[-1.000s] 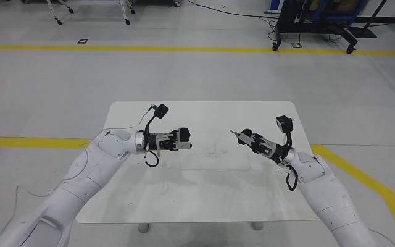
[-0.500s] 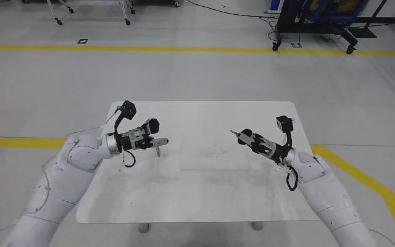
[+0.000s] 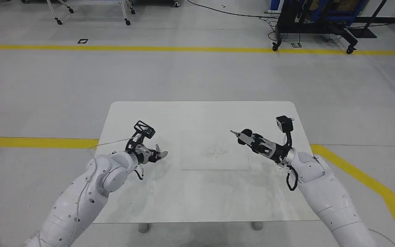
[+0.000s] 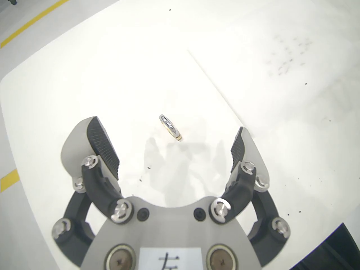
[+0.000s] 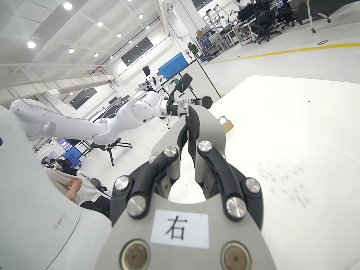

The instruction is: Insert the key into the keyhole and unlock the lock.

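Left hand wide open and empty, hovering over small brass padlock loose on white bench; right hand clamped on thin silver key, well apart, so the unheld padlock would likely skid under key push.

Left tool angles downward, fingers spread wide; right tool sits raised, fingers pressed together.

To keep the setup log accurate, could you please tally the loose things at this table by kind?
padlock: 1
key, in the right gripper: 1
Total: 2
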Controlling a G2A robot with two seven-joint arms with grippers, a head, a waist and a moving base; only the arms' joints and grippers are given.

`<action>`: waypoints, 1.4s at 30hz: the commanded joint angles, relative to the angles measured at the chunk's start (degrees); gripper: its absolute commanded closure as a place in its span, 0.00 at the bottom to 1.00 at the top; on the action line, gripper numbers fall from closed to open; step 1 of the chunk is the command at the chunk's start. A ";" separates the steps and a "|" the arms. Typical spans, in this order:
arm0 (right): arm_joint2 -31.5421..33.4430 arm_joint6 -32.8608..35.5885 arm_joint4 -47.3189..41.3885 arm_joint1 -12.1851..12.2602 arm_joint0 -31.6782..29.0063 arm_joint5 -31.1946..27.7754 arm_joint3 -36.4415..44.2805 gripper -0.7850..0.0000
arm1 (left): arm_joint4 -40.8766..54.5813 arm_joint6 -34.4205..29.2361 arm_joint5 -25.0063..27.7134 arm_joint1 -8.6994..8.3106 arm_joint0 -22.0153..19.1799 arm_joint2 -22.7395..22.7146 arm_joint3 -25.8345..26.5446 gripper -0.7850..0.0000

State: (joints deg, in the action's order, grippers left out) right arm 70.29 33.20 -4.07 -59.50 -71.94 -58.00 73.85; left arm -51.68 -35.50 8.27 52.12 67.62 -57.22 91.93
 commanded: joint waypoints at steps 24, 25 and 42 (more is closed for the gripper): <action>0.00 0.00 0.00 0.00 0.00 0.00 0.00 1.00 | -2.32 -4.32 -3.85 3.86 -5.37 5.48 -8.58 1.00; 0.00 0.00 0.00 0.00 0.00 0.00 0.00 1.00 | -2.44 -4.34 -3.79 3.91 -5.35 5.41 -8.56 1.00; 0.00 0.00 0.00 0.00 0.00 0.00 0.00 1.00 | -1.20 -4.24 -0.21 4.69 -5.52 3.62 -9.45 0.58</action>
State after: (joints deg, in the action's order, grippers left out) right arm 70.29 33.20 -4.07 -59.50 -71.94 -58.00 73.85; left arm -52.90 -39.72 7.93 56.77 62.08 -53.50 82.41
